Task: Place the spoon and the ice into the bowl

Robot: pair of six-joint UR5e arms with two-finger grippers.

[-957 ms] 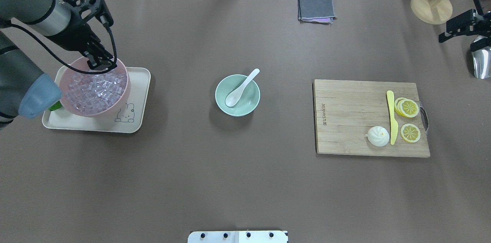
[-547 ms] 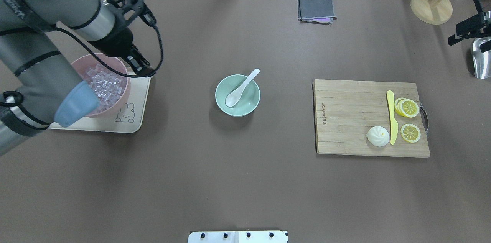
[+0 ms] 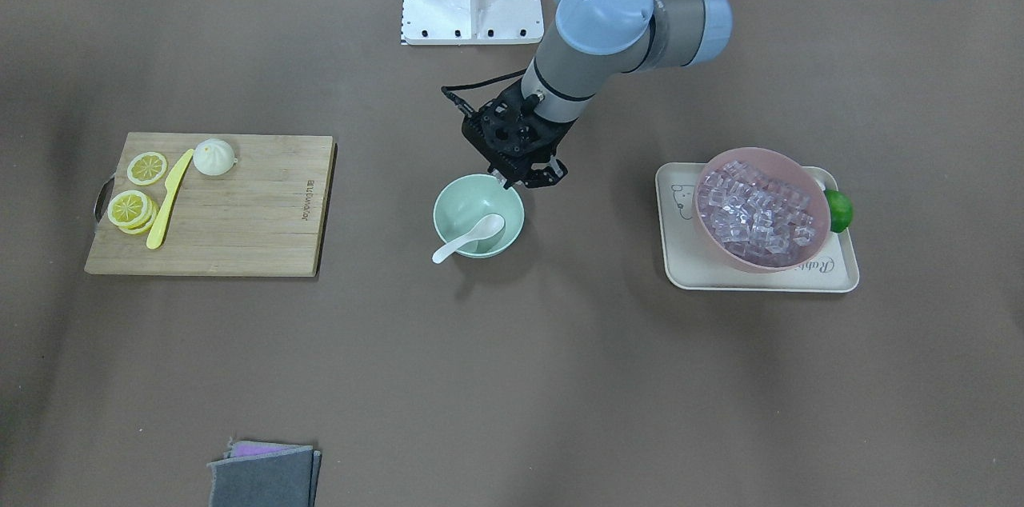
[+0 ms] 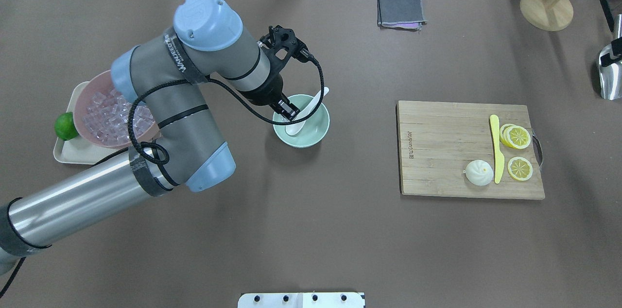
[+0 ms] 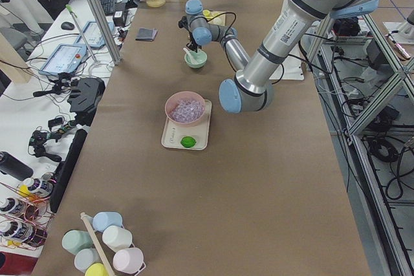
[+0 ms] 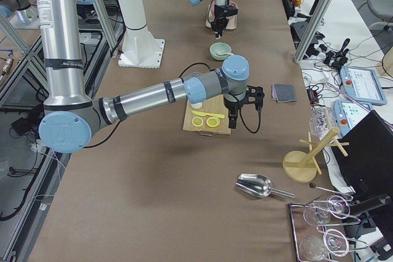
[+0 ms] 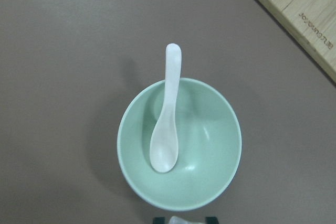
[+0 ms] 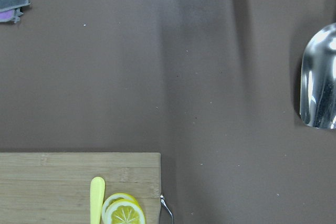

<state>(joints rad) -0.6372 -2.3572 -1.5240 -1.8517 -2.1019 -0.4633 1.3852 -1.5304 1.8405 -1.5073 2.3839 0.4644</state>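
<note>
the left gripper (image 4: 290, 112) hovers low over the bowl (image 4: 316, 139), at the rim on the side nearest the robot's left, its fingers pressed in on a small glassy cube (image 7: 184, 220) that shows pale between the tips at the bottom edge of the left wrist view. the cube hangs just at the rim, apart from the bowl. the bowl stands on the bare table about mid-way along it. the spoon (image 7: 166, 129) lies in it, scoop down on the bottom, handle leaning on the far rim and poking out past it, away from the robot. the rest of the ice (image 3: 752, 213) fills a pink bowl (image 3: 760, 267) on a cream tray (image 3: 680, 251) well to the robot's left, with a lime (image 3: 838, 211) on the tray touching or just beside the pink bowl. well to the right of the bowl lies a wooden board (image 3: 256, 203) bearing a yellow knife (image 3: 168, 201), 3 or so lemon slices (image 3: 148, 168) and a white bun (image 3: 214, 157). a folded grey cloth (image 3: 264, 479) lies at the far edge. the right gripper (image 6: 232, 119) hangs high, near the board's handle end, with a metal scoop (image 8: 317, 77) and a round wooden base (image 4: 546, 8) on the table nearby. whether its fingers are spread or together, i cannot tell.
</note>
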